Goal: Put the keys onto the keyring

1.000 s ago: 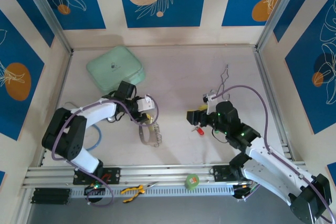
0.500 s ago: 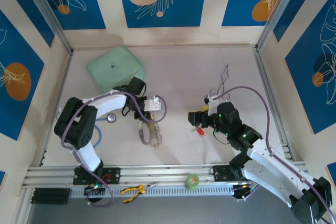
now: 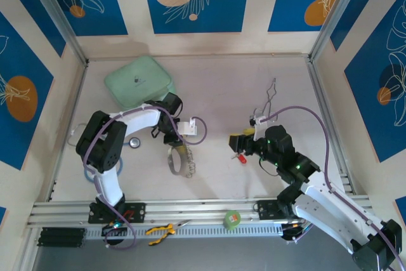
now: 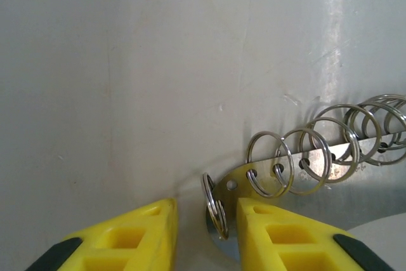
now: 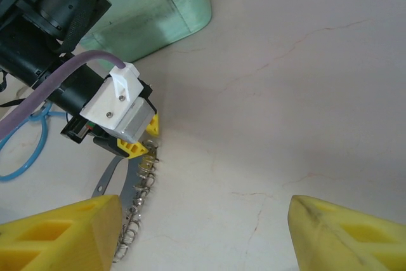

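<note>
The left claw (image 3: 180,149) is low over the counter (image 3: 216,87), at the upper end of the keyring (image 3: 181,163). In the left wrist view its two yellow fingers (image 4: 127,239) stand partly apart. Between them are a small split ring (image 4: 216,211) and the rounded end of the keyring's metal strip. The right finger is just beside that strip. There is a clear gap between the left finger and the small ring, so the claw is around the end of the keyring but not closed on it. More wire rings hang in a row along the strip toward the right.

The right claw (image 3: 236,144) is wide open and has nothing between its fingers (image 5: 70,233). From its wrist camera I see the left claw at the keyring, with the mint-green case (image 5: 152,17) behind it. In the top view a key with a red head (image 3: 241,157) lies on the counter, just beside the right claw and well apart from the keyring. I cannot make out the green key.
</note>
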Available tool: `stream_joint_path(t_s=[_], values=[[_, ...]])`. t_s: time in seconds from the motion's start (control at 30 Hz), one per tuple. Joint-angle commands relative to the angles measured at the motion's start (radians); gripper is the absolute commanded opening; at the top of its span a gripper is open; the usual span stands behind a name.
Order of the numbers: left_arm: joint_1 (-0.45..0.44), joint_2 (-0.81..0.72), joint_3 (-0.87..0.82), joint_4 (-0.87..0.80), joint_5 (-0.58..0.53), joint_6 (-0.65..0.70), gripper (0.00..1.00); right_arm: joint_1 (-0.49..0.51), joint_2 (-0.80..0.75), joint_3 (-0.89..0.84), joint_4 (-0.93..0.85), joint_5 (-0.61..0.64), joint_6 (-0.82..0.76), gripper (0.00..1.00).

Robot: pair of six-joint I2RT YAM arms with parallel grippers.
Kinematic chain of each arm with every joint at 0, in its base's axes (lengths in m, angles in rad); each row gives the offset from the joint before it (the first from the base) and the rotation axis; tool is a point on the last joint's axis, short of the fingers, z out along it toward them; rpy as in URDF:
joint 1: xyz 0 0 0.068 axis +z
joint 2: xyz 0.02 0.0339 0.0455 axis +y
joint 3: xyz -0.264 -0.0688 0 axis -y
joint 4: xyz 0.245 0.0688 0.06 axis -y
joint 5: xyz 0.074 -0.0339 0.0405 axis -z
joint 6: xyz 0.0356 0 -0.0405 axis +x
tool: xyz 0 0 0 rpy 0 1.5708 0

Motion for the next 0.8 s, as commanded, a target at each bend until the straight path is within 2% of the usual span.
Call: stream_joint_path(t_s=[0.0,0.37,0.57,0.77], values=[[-0.014,0.016,0.030,-0.050,0.003,0.027,0.26,0.003,-0.018,-0.016,-0.023,0.015,0.011,0.70],[-0.016,0.006,0.043,-0.064,-0.018,0.018,0.01,0.003,-0.034,-0.014,-0.036,0.017,0.014,0.69],[-0.022,-0.132,-0.001,-0.011,0.012,0.017,0.00,0.000,-0.038,-0.031,-0.011,0.056,0.042,0.73],[-0.021,-0.319,-0.072,0.075,0.086,0.000,0.00,-0.011,-0.066,-0.057,0.095,0.004,-0.100,0.73]])
